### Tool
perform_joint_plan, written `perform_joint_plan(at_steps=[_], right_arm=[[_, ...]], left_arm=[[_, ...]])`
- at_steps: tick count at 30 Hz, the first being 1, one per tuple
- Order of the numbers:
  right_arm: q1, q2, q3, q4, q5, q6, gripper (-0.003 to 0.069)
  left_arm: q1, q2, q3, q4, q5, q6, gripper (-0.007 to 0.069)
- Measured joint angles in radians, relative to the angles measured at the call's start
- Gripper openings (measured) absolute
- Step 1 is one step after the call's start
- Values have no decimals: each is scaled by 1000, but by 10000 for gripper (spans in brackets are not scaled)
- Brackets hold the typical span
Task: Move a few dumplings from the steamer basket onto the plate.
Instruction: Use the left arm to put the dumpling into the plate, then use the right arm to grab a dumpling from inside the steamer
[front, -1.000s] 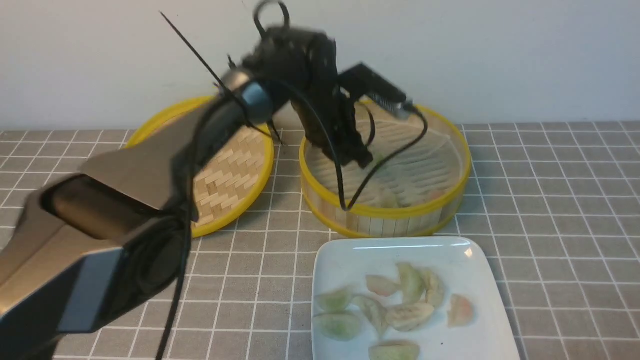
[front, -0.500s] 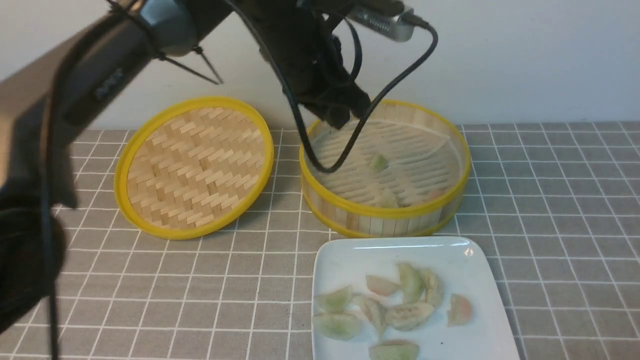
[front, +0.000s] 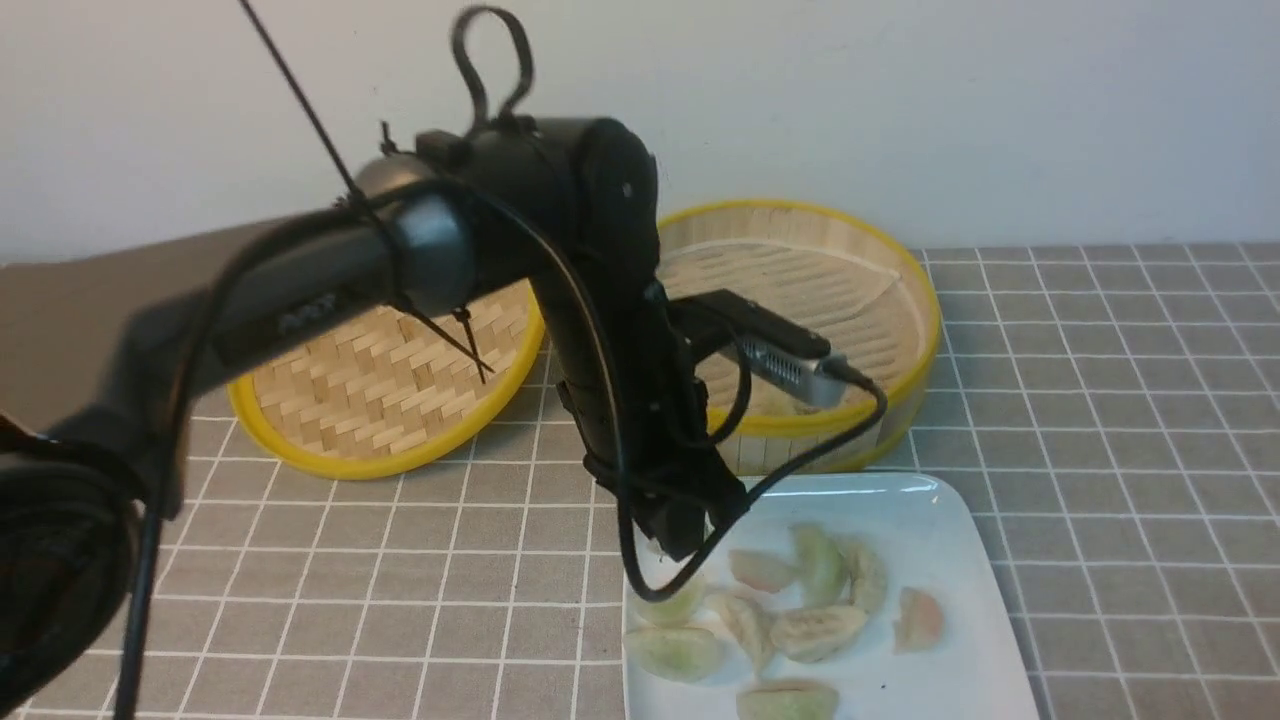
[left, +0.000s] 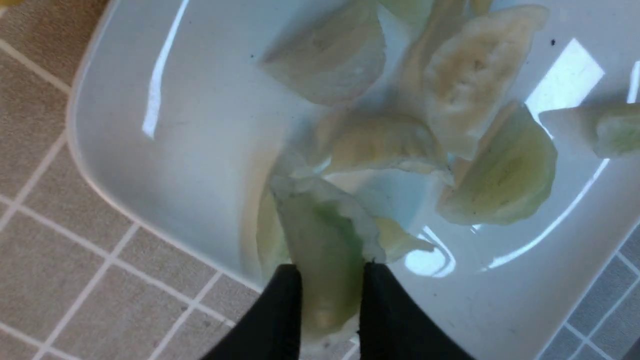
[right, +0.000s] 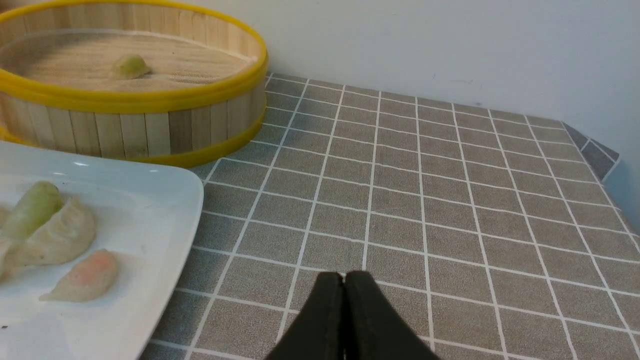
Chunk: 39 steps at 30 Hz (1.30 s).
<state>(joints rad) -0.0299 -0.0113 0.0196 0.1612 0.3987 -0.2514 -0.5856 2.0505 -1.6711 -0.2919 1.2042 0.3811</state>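
Observation:
My left gripper (front: 680, 540) hangs low over the far-left part of the white square plate (front: 930, 510), shut on a pale green dumpling (left: 325, 240) that sticks out between its black fingers (left: 285, 300). The held dumpling's tip is just above or touching another dumpling on the plate (left: 200, 125). Several dumplings (front: 815, 630), green and pinkish, lie in a cluster on the plate. The bamboo steamer basket (front: 925, 300) stands behind the plate, and one green dumpling (right: 129, 66) lies on its liner. My right gripper (right: 344, 277) is shut and empty above the cloth, right of the plate (right: 150, 210); the front view does not show it.
The shallow woven lid (front: 380, 390) with a yellow rim lies left of the basket. A grey checked cloth (front: 1100, 400) covers the table, whose edge (right: 607, 165) shows at the far right. My left arm and its cable cross in front of the basket's left half.
My left arm rose out of the steamer basket, swung towards me and came down over the plate's left part, with a green dumpling between its fingers. The right gripper stayed shut.

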Motion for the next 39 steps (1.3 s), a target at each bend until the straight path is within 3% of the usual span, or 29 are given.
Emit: perform_joint_plan(at_steps=[9,12,16,18,20,21,26,30,36,39], right_arm=[[0,0,0,0,0,0,-14],[0,0,0,0,0,0,-14],[0,0,0,0,0,0,-14],[0,0,0,0,0,0,-14],[0,0,0,0,0,0,-14],[0,0,0,-1,0,0,-14],[0,0,0,15,-15,1,-14],[0,0,8,281,-122,76,-14],[0,0,8,789,-338,162,-14],[0,0,8,955,-413,164,-14]], left_arm=[[0,13,0,26,-89,-7,431],[0,13,-26,28,-68,-27,446],[0,4,-76,41,-17,-70,364],[0,-28,-103,63,0,-98,223],[0,-51,-109,67,2,-108,158],[0,-89,-111,72,7,-115,69],[0,-221,-107,76,21,-122,-3],[0,-393,-52,92,24,-130,-5],[0,-720,129,133,-20,-173,-5],[0,-871,251,145,-81,-191,-5]])
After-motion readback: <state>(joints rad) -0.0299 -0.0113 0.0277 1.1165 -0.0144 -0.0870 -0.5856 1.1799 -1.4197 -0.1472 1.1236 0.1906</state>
